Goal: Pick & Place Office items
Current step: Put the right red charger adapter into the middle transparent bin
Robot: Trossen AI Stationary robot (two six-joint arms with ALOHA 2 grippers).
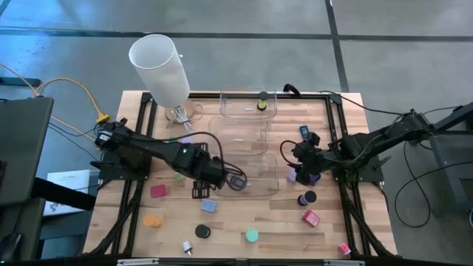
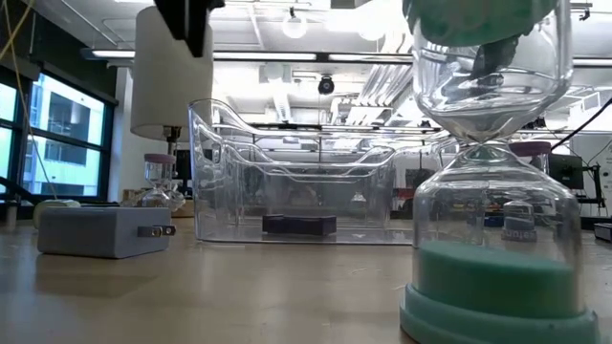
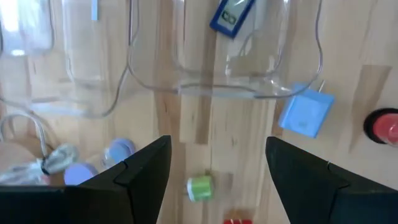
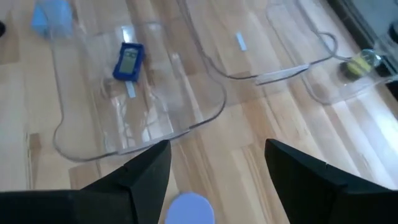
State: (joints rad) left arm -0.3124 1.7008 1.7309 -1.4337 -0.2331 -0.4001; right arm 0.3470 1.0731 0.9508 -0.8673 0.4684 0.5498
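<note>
Small office items lie scattered on the wooden table: a pink block [image 1: 158,191], an orange disc [image 1: 152,220], a blue block [image 1: 209,207], black discs [image 1: 202,231], a teal disc [image 1: 252,236] and a green piece [image 3: 199,187]. A small blue device [image 3: 231,15] lies flat inside the near clear bin [image 1: 255,176]. My left gripper [image 3: 217,146] hangs open above the table at that bin's left end [image 1: 225,176], nothing between its fingers. My right gripper [image 4: 217,149] hovers open by the bin's right end [image 1: 299,166], above a lavender disc [image 4: 189,208].
Three clear bins stand in a row from near to far; the far one [image 1: 247,103] holds a yellow-and-black piece [image 1: 261,101]. A tall white cylinder [image 1: 162,70] stands at the far left. More pieces [image 1: 310,218] lie near the right edge. A teal sand timer [image 2: 492,191] stands large at the right of the low view.
</note>
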